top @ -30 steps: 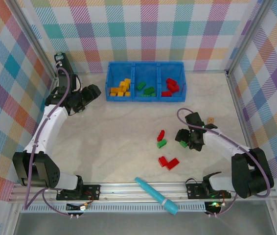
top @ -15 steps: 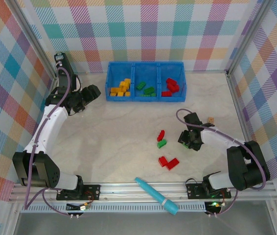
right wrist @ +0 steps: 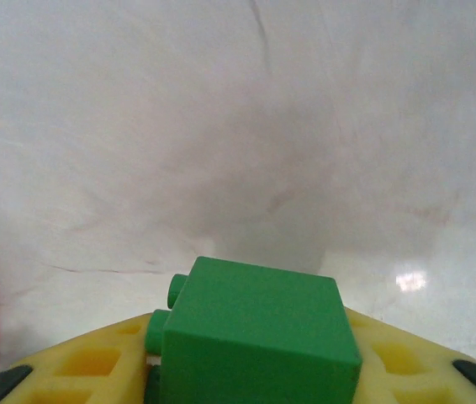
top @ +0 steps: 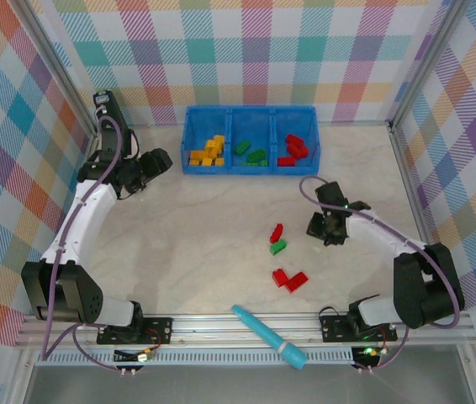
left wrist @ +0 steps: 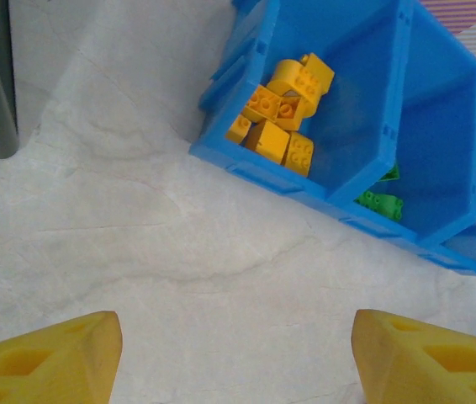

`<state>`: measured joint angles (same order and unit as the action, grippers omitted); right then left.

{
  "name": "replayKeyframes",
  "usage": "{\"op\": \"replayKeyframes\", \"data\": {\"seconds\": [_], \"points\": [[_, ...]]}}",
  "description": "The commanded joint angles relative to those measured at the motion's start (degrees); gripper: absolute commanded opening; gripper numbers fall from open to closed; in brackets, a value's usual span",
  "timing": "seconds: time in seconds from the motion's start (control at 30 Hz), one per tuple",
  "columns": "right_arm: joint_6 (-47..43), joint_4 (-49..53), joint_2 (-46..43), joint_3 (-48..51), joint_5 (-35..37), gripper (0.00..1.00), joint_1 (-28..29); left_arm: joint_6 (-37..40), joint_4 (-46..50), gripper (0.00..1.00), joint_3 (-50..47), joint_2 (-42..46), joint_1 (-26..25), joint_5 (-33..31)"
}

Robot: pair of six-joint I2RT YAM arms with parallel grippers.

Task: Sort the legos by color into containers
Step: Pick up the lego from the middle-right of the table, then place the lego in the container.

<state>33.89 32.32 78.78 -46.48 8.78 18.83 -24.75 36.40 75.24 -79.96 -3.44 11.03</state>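
Legos (top: 278, 247) loose on the tabletop (top: 187, 236): four counted, three red and one green. One red (top: 277, 231) and the green lie just beside each other, right of centre. The red pair (top: 289, 279) sits side by side nearer the arm bases.

Fifth brick: a green lego (right wrist: 259, 332) is pinched between the yellow fingers (right wrist: 78, 366) of the right tool (top: 320, 227), its studs pointing left in the wrist view. I cannot tell whether it is off the surface. A red blur sits at the left edge of that view.

Bin (top: 251, 109): one, blue, with three compartments, by the far wall.
- Left compartment: yellow-orange pile (left wrist: 284, 118), about six, packed too tight for a firm count.
- Middle compartment: at least three green bricks (top: 251, 152) seen from above.
- Right compartment: red cluster (top: 293, 150), three or four, overlapping.

Left tool (left wrist: 238, 362): fingers spread wide with nothing between them, over bare tabletop near the bin's left end.

Teal stick (top: 267, 335): one, lying slantwise by the near rail between the two bases, well apart from the bricks. The loose red and green pair lies just left of the right tool.
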Motion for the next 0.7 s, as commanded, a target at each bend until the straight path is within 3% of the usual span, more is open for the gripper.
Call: {"op": "replayKeyframes", "data": {"seconds": [0.0,0.3,0.43,0.67], "points": [[-10.3,-0.2,-1.2,-10.7,1.5,0.34,0.4,3.0,2.9,0.73,-0.5,3.0,0.5,-2.3],[-30.5,-4.9,15.5,-43.1,-2.0,0.34,2.4,5.0,3.8,0.74,-3.1,5.9,0.7,-4.4],[-40.6,-15.6,23.6,-49.0,-0.9,0.34,6.2,5.8,4.1,0.75,-4.0,6.6,0.7,-4.5],[-44.8,-18.8,42.3,-64.6,-2.1,0.35,8.0,6.3,5.6,0.75,-5.3,8.0,0.9,-5.1]]}}
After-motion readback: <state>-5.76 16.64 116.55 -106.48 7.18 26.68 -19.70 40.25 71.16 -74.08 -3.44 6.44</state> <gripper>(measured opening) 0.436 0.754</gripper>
